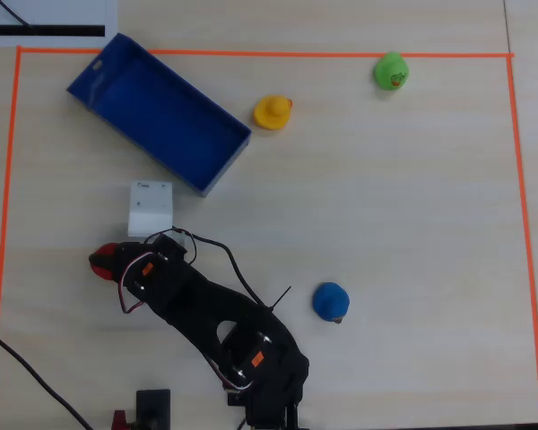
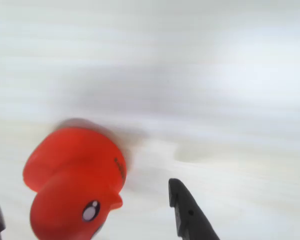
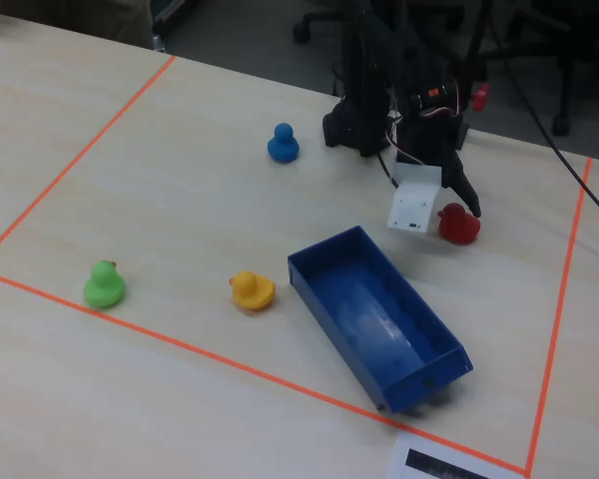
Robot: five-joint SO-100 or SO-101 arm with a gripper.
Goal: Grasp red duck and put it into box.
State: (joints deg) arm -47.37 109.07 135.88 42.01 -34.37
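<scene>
Here, glossy rounded red duck (image 2: pixel 75 182) between dark tapered fingers (image 2: pixel 190 215) spread apart, low-walled rectangular blue box (image 1: pixel 157 112) apart.

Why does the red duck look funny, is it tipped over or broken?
Not broken that I can see. In the wrist view the red duck looks tilted, head toward the bottom of the picture, and the picture is blurry. The gripper has a finger on each side of it. The box sits crooked to the orange tape.
</scene>
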